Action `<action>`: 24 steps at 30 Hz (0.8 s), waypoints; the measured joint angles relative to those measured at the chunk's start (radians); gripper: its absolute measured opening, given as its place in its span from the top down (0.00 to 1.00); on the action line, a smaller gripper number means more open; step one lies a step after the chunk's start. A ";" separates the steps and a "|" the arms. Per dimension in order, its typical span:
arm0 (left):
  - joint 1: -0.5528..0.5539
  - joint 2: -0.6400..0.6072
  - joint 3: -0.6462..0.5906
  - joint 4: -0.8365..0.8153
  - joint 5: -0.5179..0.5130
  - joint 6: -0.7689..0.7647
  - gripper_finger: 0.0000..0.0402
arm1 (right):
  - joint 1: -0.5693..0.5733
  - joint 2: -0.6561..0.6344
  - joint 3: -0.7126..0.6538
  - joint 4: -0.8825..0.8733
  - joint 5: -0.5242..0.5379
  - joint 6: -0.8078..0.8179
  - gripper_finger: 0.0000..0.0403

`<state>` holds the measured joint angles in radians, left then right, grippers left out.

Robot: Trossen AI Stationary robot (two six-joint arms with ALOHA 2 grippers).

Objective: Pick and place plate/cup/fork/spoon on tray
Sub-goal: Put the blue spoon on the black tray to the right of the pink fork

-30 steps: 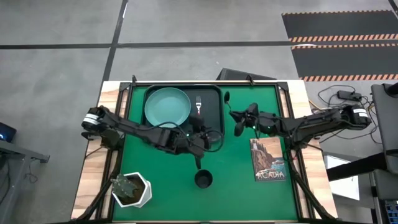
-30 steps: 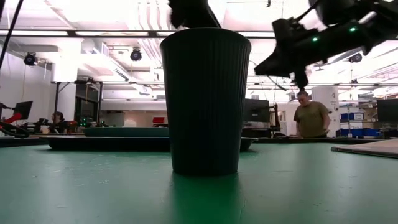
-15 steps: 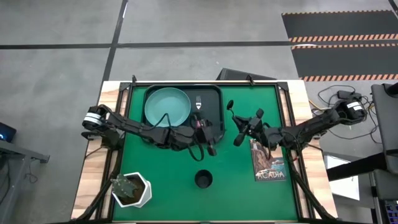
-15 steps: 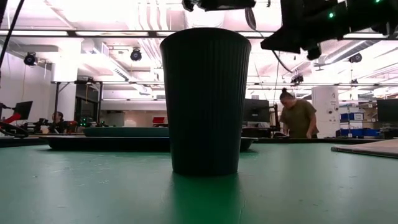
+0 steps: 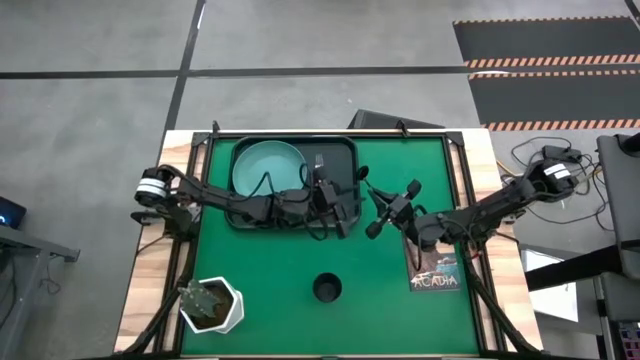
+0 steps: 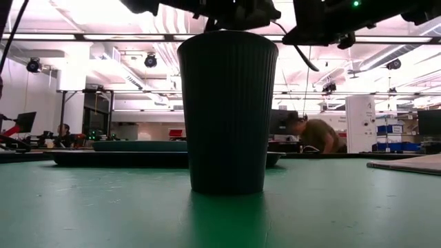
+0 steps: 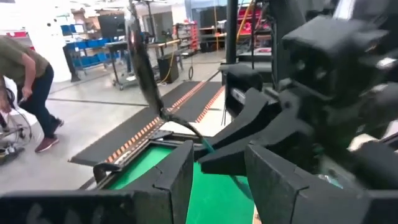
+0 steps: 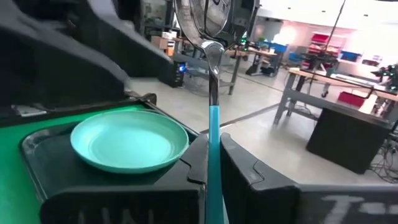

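Note:
The dark cup [image 5: 327, 288] stands upright on its base on the green mat and fills the low view [image 6: 227, 110]. The teal plate [image 5: 270, 170] and the pink-handled fork [image 5: 320, 165] lie on the black tray [image 5: 240, 195] at the far side. My right gripper [image 5: 385, 207] is shut on the blue-handled spoon [image 8: 213, 124], right of the tray and above the mat. My left gripper [image 5: 348, 212] is open and empty, at the tray's near right corner, pointing at the right gripper; its fingers [image 7: 180, 180] stand apart. My right gripper pinches the spoon's light blue handle [image 8: 213, 155] between its two fingers. The spoon runs on past the fingertips, its silver bowl [image 8: 211, 50] at the free end, lifted clear of the table. The bowl points toward the tray [image 5: 362, 172].
A book [image 5: 432, 255] lies on the mat's right part under the right arm. A white hexagonal plant pot [image 5: 212, 305] stands at the near left corner. A person [image 6: 313, 134] bends down in the room behind the table.
My left gripper has drawn away from the cup toward the far edge, up to the tray's near right corner. My right gripper has gone a little toward the near edge with the spoon still held. The cup has kept its place.

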<state>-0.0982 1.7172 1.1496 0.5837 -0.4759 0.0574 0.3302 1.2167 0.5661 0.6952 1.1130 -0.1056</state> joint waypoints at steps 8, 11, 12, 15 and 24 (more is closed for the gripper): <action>0.024 0.002 0.000 0.038 0.018 -0.003 0.69 | 0.000 0.044 0.032 0.001 0.013 -0.012 0.97; 0.033 0.003 0.000 0.036 0.022 -0.025 0.69 | -0.001 0.062 0.045 0.001 0.019 -0.017 0.97; 0.037 0.003 0.000 0.035 0.028 -0.028 0.69 | -0.001 0.066 0.047 0.003 0.023 -0.017 0.97; 0.041 0.003 -0.001 0.034 0.030 -0.035 0.69 | -0.001 0.086 0.058 0.004 0.028 -0.018 0.97; 0.039 0.001 -0.022 0.035 0.026 -0.044 0.69 | 0.002 0.102 0.068 -0.015 0.114 -0.086 0.97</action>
<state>-0.0593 1.7177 1.1276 0.6184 -0.4503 0.0135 0.3323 1.3186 0.6338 0.6800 1.2273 -0.1911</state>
